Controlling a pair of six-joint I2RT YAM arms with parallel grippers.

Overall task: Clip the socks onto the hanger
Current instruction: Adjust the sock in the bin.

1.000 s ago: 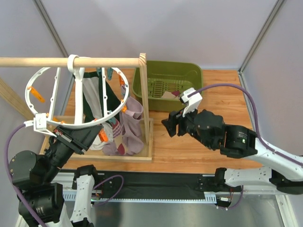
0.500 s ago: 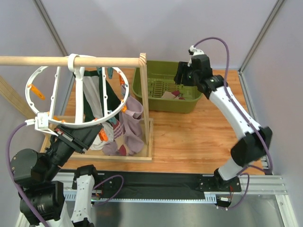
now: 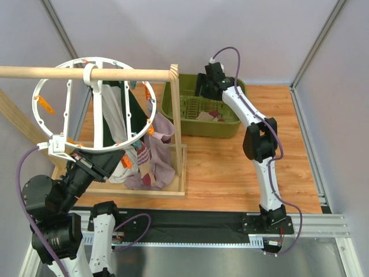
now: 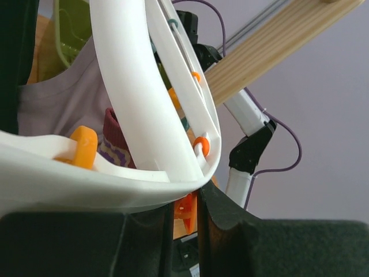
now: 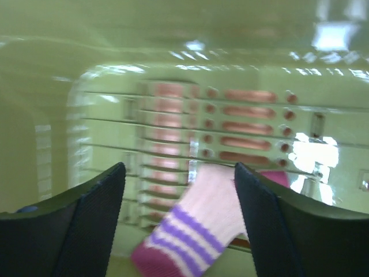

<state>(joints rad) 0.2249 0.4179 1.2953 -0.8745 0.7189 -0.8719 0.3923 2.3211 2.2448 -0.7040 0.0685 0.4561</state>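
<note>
The white wheel-shaped hanger [image 3: 89, 74] hangs by its hook from a wooden rod. My left gripper [image 3: 106, 158] is shut at its lower rim. In the left wrist view the ring [image 4: 132, 86] lies across my fingers [image 4: 185, 208] with an orange clip [image 4: 188, 203] pinched between them. A striped sock [image 3: 135, 158] hangs from the hanger. My right gripper [image 3: 203, 88] is open over the green bin [image 3: 230, 128]. In the right wrist view its fingers [image 5: 179, 170] are spread above a cream-pink sock [image 5: 202, 225] with purple stripes and a maroon cuff. That sock [image 3: 214, 117] lies in the bin.
The wooden rod [image 3: 57, 73] rests on a wooden frame [image 3: 144, 191] standing left of the bin. A mauve garment [image 3: 162, 153] and a dark green garment [image 3: 131, 115] hang from the hanger. Grey walls close in the table on three sides.
My right arm has swung from the table's middle down and back over the bin. The hanger ring has tipped up, its far rim now above the rod.
</note>
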